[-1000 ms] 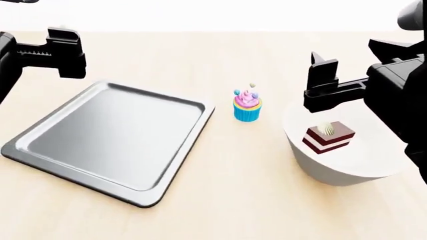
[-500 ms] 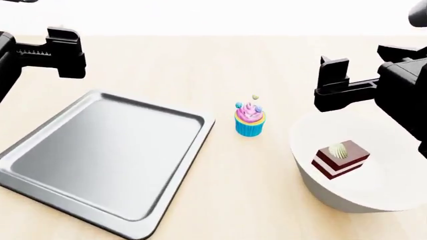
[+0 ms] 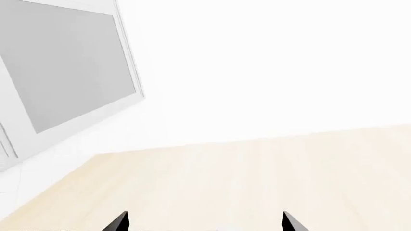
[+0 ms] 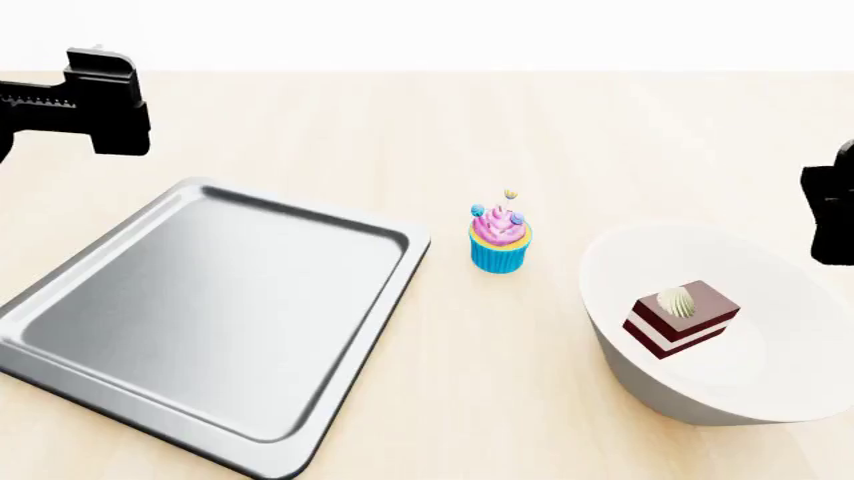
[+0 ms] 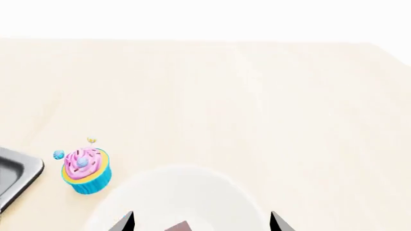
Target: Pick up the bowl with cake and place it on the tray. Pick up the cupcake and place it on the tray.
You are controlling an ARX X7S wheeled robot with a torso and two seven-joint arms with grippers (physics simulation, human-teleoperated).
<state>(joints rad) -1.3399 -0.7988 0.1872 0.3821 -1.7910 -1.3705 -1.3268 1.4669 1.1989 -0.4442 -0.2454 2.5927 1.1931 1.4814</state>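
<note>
Cupcake (image 4: 501, 242) between tray (image 4: 80, 345) and bowl (image 4: 641, 385)

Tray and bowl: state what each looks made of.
The tray looks like brushed grey metal, with a soft sheen and a darker raised rim. The bowl looks like glazed white ceramic, smooth and plain, though as a render it could equally be plastic.

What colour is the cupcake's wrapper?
Blue, under pink frosting; the cupcake shows best in the right wrist view.
</note>
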